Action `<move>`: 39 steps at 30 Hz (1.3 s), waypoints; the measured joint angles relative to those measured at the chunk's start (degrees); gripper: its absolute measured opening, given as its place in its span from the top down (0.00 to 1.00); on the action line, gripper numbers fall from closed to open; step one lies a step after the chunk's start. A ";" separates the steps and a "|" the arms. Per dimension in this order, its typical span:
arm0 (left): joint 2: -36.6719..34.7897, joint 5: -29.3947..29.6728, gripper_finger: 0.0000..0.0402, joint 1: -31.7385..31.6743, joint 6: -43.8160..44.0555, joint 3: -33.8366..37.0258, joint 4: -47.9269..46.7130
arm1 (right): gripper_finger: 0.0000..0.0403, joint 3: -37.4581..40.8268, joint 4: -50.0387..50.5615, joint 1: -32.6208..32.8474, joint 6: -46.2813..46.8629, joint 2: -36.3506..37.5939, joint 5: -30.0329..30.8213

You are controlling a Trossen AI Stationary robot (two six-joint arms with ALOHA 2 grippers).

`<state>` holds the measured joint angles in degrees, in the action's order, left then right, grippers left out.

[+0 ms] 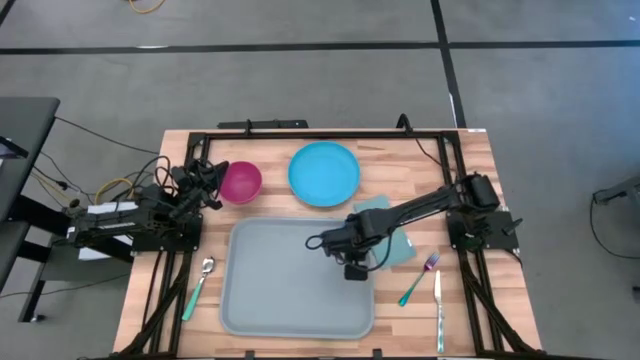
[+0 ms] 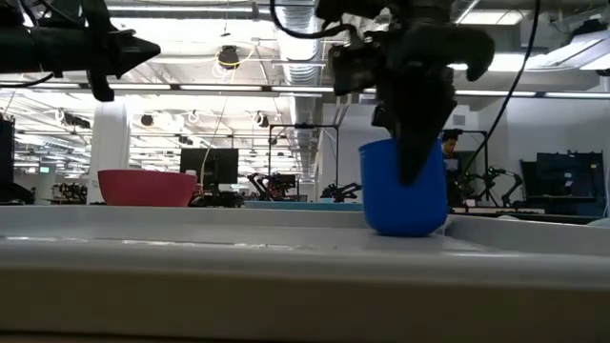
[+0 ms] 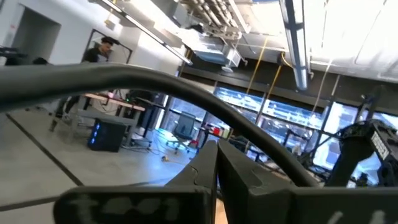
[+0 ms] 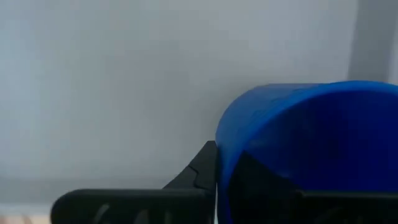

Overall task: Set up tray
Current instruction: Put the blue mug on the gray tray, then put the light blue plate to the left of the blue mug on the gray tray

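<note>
One blue cup stands on the grey-blue tray, lower centre of the high view, the right gripper with one finger inside its rim and the jaws closed on the wall (loosening, perhaps). Placing the cup looks nearly done; next comes letting go and lifting clear. The left gripper, jaws closed, waits near the pink bowl. Around, the wooden counter; beyond, a bright workshop.

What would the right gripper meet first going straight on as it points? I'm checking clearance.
Most likely the tray floor: the right gripper points down at it, with the blue cup wall between its jaws. The remaining gap is unclear.
</note>
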<state>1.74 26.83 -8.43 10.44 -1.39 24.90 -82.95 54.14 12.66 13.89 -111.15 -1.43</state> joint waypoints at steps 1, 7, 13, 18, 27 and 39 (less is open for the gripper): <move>0.02 -0.18 1.00 0.00 0.04 0.00 -0.04 | 0.95 -0.50 0.34 -0.04 0.80 -0.40 0.02; 0.04 -0.99 1.00 0.00 1.31 0.00 -0.51 | 0.86 -1.28 0.61 -0.58 1.14 -0.58 0.01; 0.04 -1.02 1.00 0.00 1.64 0.00 -0.59 | 0.84 -1.26 2.25 -0.82 1.14 0.32 -0.03; 0.04 -0.85 1.00 0.00 1.61 0.00 -0.59 | 0.83 -1.17 5.01 -0.82 1.15 1.61 -0.06; 0.15 -0.78 1.00 0.00 1.36 0.00 -0.88 | 0.83 -7.09 11.27 -0.24 1.12 5.02 0.05; 0.11 -1.05 1.00 -0.02 1.38 0.02 -1.27 | 0.83 -12.45 9.95 -1.52 -8.50 10.57 9.54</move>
<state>1.85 25.78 -8.45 11.81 -1.37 23.64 -95.39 64.09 11.14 5.39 -100.58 8.12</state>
